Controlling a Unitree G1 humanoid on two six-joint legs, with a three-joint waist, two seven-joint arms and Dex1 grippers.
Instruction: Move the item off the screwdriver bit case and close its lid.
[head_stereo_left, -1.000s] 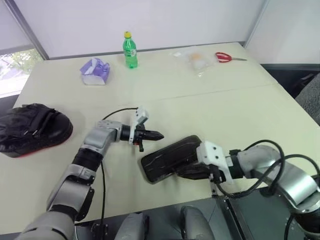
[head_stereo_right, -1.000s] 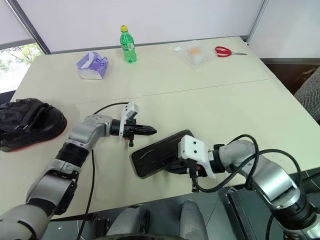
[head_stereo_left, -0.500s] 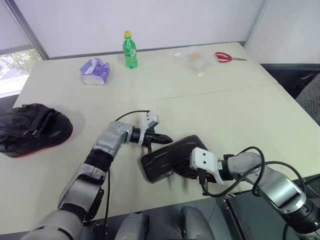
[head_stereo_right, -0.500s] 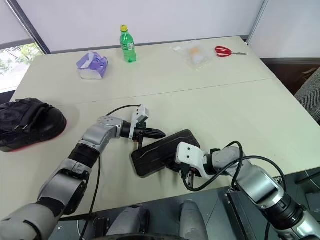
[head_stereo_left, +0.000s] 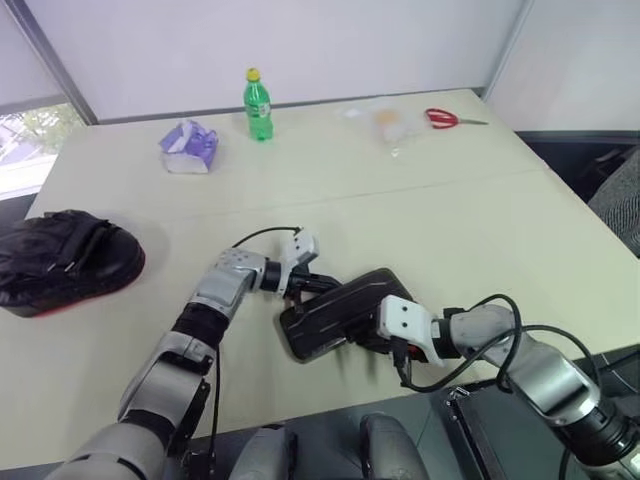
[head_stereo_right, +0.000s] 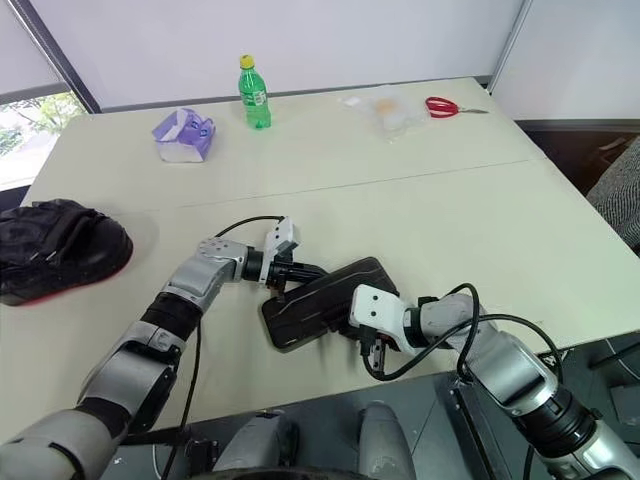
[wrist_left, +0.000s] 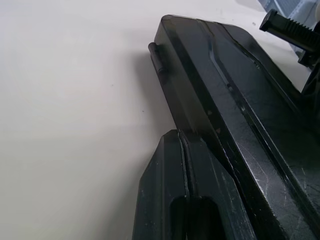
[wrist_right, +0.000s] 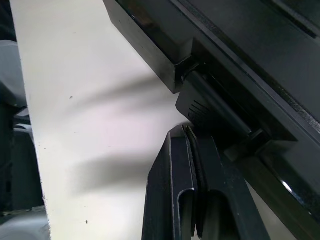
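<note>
Both arms have come down onto the case since a second ago, and the lid now lies flatter. Near the bench's left edge sits the black mitt (head_stereo_left: 62, 260), well apart from the case, so that step is done. At the far edge the left gripper (head_stereo_left: 314, 284), shut and empty, presses the lid (head_stereo_left: 340, 305) of the bit case (head_stereo_right: 318, 305). The right gripper (head_stereo_right: 362, 335), also shut and empty, touches its near side. Latching seems unfinished.

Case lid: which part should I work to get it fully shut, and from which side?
Press, don't pinch: the lid lies flat over the case. Come from above onto the edge with the latch tab, the side the right gripper touches, while the shut left gripper braces the opposite edge.
</note>
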